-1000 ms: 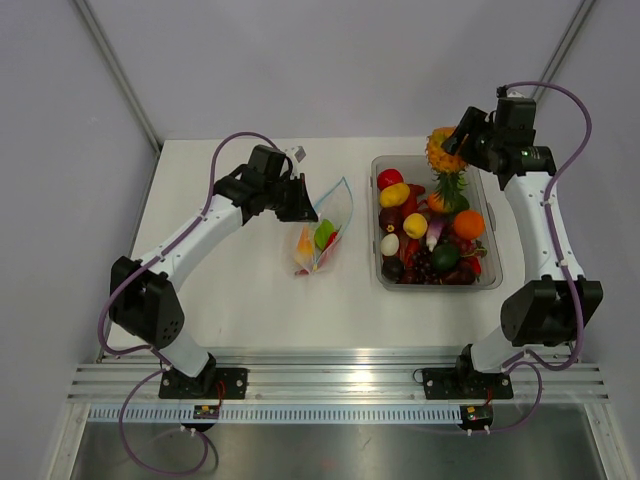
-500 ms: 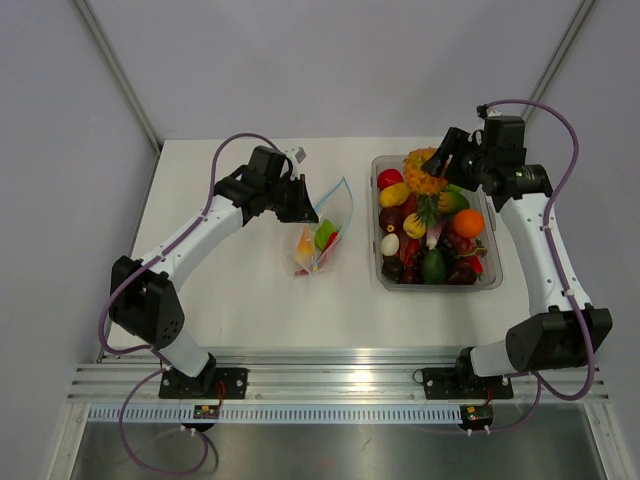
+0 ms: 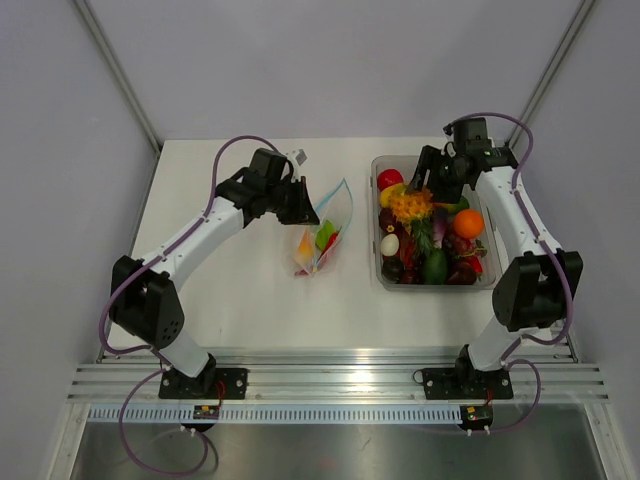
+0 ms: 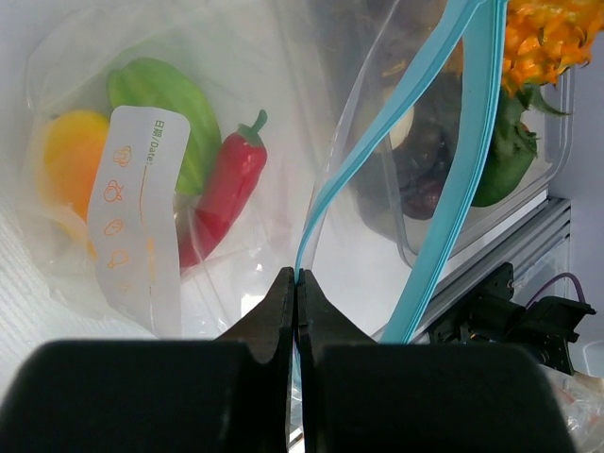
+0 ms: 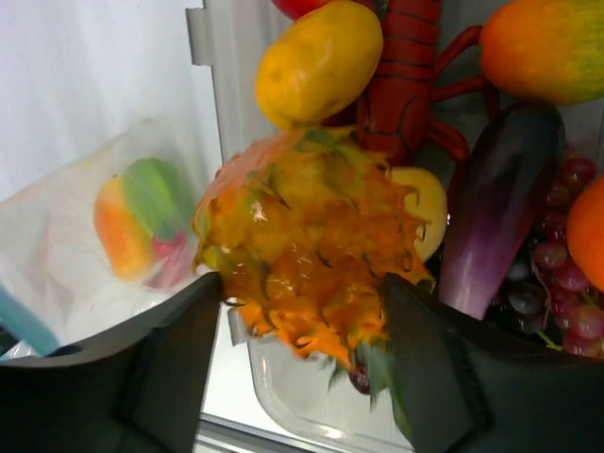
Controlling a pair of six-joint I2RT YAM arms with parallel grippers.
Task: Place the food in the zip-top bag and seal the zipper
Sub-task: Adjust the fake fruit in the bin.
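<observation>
Orange pineapple (image 5: pixel 307 250) below open right end effector (image 5: pixel 302 288), left arm (image 3: pixel 195 235) outstretched, pinching zipper (image 4: pixel 317 225)

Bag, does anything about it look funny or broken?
Nothing broken or spilled. The zip-top bag has its zipper gaping, only because the left gripper pinches one lip. The right gripper is open above a pineapple in the tub.

Lab — grey booth walls (image 3: pixel 60 200), aluminium rail (image 3: pixel 340 380).
</observation>
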